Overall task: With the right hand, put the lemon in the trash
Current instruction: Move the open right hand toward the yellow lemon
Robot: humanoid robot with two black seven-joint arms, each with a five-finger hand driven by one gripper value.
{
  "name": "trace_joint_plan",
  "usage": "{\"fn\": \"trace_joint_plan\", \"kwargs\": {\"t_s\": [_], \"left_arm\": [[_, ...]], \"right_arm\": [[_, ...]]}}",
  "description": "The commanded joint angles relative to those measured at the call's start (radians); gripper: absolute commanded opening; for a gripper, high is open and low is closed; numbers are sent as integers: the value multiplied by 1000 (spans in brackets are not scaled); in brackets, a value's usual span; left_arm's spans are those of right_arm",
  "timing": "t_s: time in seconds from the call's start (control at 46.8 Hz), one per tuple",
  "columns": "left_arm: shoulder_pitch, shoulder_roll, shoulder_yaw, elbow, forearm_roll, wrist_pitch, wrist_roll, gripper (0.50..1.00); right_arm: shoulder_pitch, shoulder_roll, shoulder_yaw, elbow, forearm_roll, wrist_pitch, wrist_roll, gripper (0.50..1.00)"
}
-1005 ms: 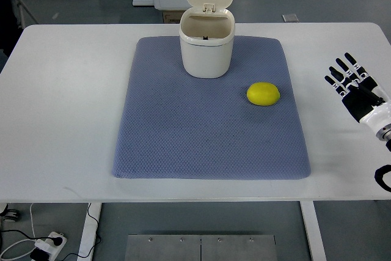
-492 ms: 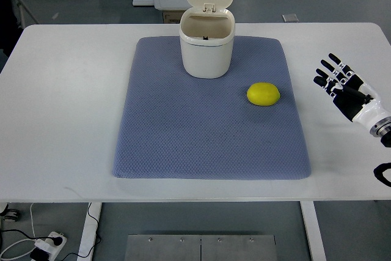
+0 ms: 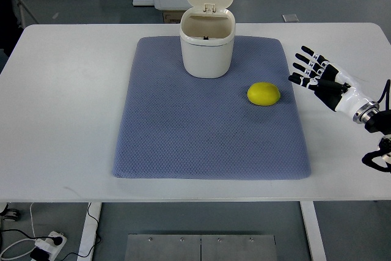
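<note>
One lemon (image 3: pixel 264 93), one trash bin (image 3: pixel 207 43), one mat (image 3: pixel 183 126), one hand (image 3: pixel 319 77)

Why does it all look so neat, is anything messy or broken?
Nothing stands out. The trash bin stands upright, lid open, on the flat mat; the lemon lies whole beside it.

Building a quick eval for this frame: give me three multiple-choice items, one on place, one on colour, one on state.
1. Where is the lemon?
A. On the mat, right of the bin
B. Inside the bin
C. On the bare table

2. What colour is the mat?
A. Green
B. Blue-grey
C. Red

3. What is the state of the bin lid?
A. Shut
B. Missing
C. Flipped open

Answers: 1 A, the lemon lies on the mat near its right edge. 2 B, the fabric is blue-grey. 3 C, the lid stands up behind the open mouth. The right hand is open and apart from the lemon.
</note>
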Motion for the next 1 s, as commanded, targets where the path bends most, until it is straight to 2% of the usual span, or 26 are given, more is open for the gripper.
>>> {"fn": "trace_joint_plan", "kwargs": {"t_s": [0.0,0.257,0.492,0.684,0.984], "left_arm": [[0,0,0,0,0,0,0,1000],[0,0,0,0,0,0,0,1000],[0,0,0,0,0,0,0,1000],[0,0,0,0,0,0,0,1000],[0,0,0,0,0,0,0,1000]], "right_arm": [[4,2,-14,-2,-22,0,0,998],[47,10,-59,-31,-61,-8,4,995],[91,40,-63,-103,-70,-54,57,998],[90,60,-100,-106,-49,-90,98,1000],[73,59,-99,-108,217,-86,97,1000]]}}
